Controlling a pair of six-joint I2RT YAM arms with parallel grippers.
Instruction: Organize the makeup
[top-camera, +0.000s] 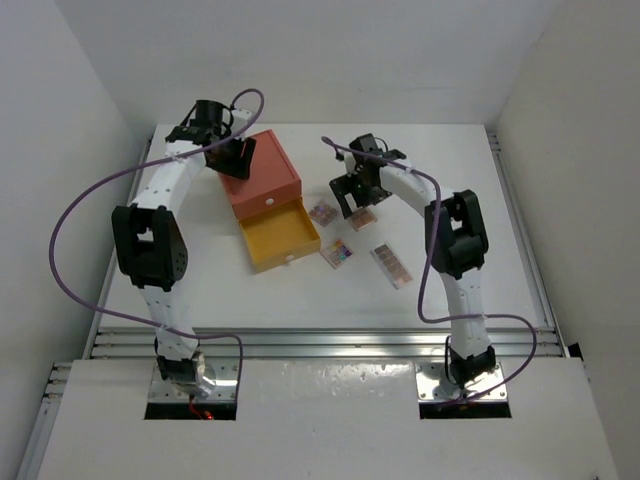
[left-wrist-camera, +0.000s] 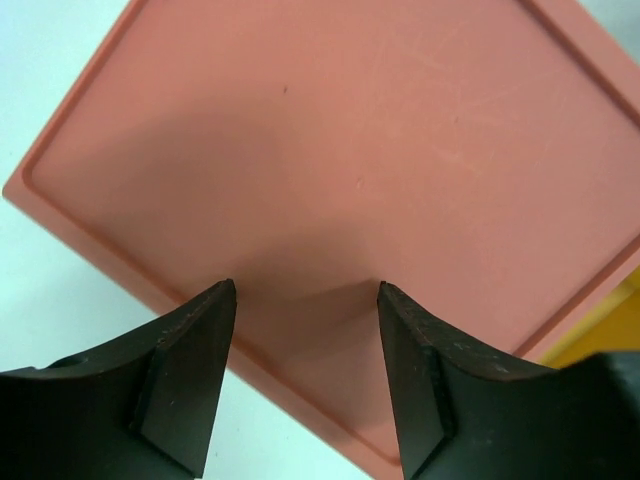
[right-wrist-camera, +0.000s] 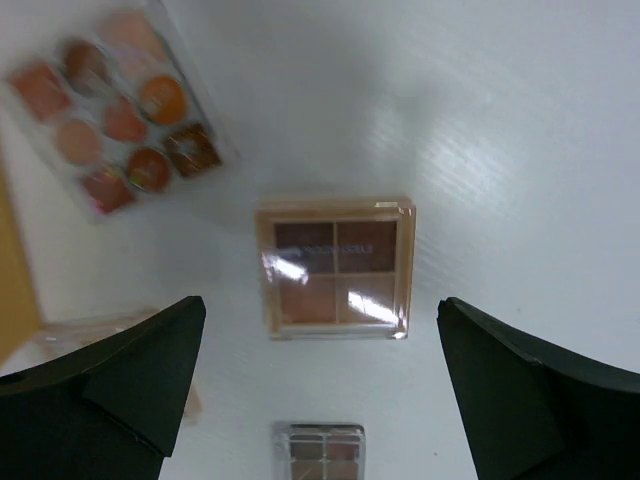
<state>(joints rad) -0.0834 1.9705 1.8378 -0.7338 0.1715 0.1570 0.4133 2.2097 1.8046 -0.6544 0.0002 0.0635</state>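
The makeup shows as flat eyeshadow palettes on the white table, right of the drawer box. A square brown four-pan palette (right-wrist-camera: 335, 268) lies just ahead of my right gripper (right-wrist-camera: 321, 301), which hangs above it, open wide and empty. A nine-pan palette (right-wrist-camera: 115, 110) lies at the upper left and the end of a long grey-framed palette (right-wrist-camera: 320, 450) at the bottom edge. From above I see a colourful palette (top-camera: 337, 253) and a longer one (top-camera: 392, 266) nearer the arms, with my right gripper (top-camera: 352, 198) beyond them. My left gripper (left-wrist-camera: 306, 284) hovers open over the orange box lid (left-wrist-camera: 380, 130), holding nothing.
The orange drawer box (top-camera: 260, 175) stands left of centre with its yellow drawer (top-camera: 280, 238) pulled out towards the arms. The drawer's yellow edge (right-wrist-camera: 10, 280) shows at the left of the right wrist view. Walls close in the table on both sides.
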